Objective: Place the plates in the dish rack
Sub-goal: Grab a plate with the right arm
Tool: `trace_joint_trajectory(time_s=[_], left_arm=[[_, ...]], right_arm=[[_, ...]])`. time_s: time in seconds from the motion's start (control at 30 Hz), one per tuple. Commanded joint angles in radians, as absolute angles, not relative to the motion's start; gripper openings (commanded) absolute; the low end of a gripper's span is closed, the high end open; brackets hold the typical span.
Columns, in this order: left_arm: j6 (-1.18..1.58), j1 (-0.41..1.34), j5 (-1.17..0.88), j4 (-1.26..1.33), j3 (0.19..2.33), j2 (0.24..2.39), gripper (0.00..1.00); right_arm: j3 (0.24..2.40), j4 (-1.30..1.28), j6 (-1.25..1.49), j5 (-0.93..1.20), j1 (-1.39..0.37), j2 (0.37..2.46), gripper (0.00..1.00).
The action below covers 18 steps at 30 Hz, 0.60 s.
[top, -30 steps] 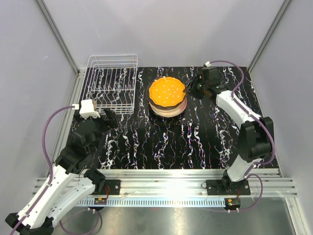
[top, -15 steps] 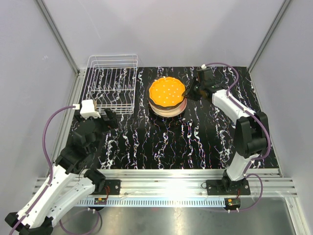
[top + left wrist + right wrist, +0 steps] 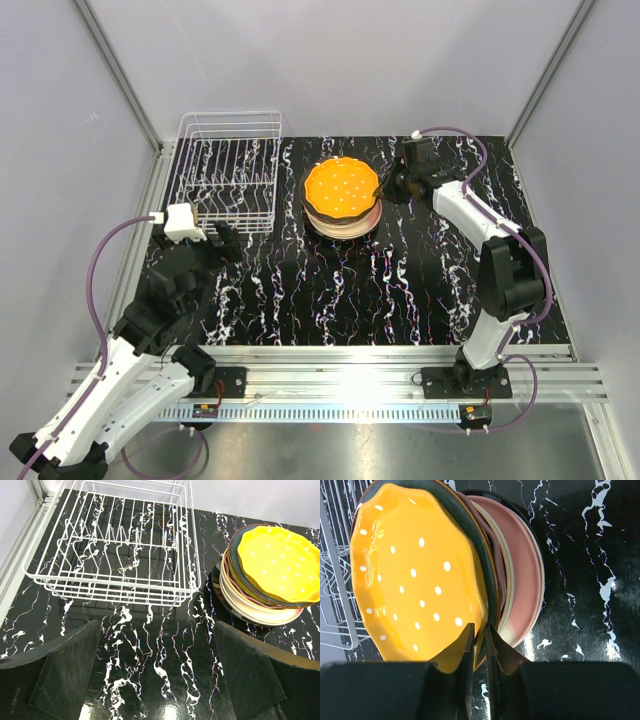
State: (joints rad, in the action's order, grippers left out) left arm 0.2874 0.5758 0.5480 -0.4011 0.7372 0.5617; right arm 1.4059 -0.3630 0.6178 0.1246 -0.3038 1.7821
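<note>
A stack of several plates (image 3: 345, 224) (image 3: 252, 611) (image 3: 526, 575) sits mid-table, topped by a yellow plate with white dots (image 3: 341, 187) (image 3: 280, 560) (image 3: 415, 575). My right gripper (image 3: 384, 187) (image 3: 480, 636) is at the stack's right side, shut on the yellow plate's rim, one finger above it and one beneath. The white wire dish rack (image 3: 228, 125) (image 3: 115, 586) stands to the left of the stack with nothing in it. My left gripper (image 3: 218, 243) (image 3: 156, 630) hovers open over bare table just in front of the rack, holding nothing.
The black marbled table (image 3: 400, 280) runs to metal rails at the left and near edges. Grey walls close in the back and sides. The rack's front rim lies a short way from the left fingers (image 3: 65, 670).
The right gripper has sunk slightly at the stack and narrowed its jaws onto the yellow plate's rim. The left arm has not moved.
</note>
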Motion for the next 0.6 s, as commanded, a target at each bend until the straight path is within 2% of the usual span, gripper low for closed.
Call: trace_joint_trajectory(time_s=[0.0, 0.13, 0.17, 0.27, 0.43, 0.47, 0.57], left_arm=[[0.278, 0.581, 0.534, -0.348, 0.733, 0.551, 0.99], [0.276, 0.583, 0.534, -0.348, 0.732, 0.549, 0.99], [0.276, 0.583, 0.532, -0.347, 0.732, 0.551, 0.99], [0.275, 0.583, 0.534, -0.345, 0.732, 0.552, 0.99], [0.273, 0.584, 0.534, -0.344, 0.73, 0.555, 0.99], [0.272, 0.584, 0.534, -0.344, 0.729, 0.555, 0.99], [0.273, 0.584, 0.534, -0.345, 0.727, 0.555, 0.99]], right_arm=[[1.463, -0.364, 0.62, 0.144, -0.311, 1.789, 0.18], [1.482, -0.373, 0.62, 0.149, -0.311, 1.789, 0.13], [1.486, -0.373, 0.62, 0.147, -0.313, 1.79, 0.05], [1.496, -0.377, 0.621, 0.152, -0.313, 1.793, 0.0], [1.517, -0.377, 0.626, 0.167, -0.311, 1.796, 0.0], [1.525, -0.391, 0.624, 0.167, -0.311, 1.799, 0.08], [1.562, -0.435, 0.621, 0.166, -0.311, 1.822, 0.12]])
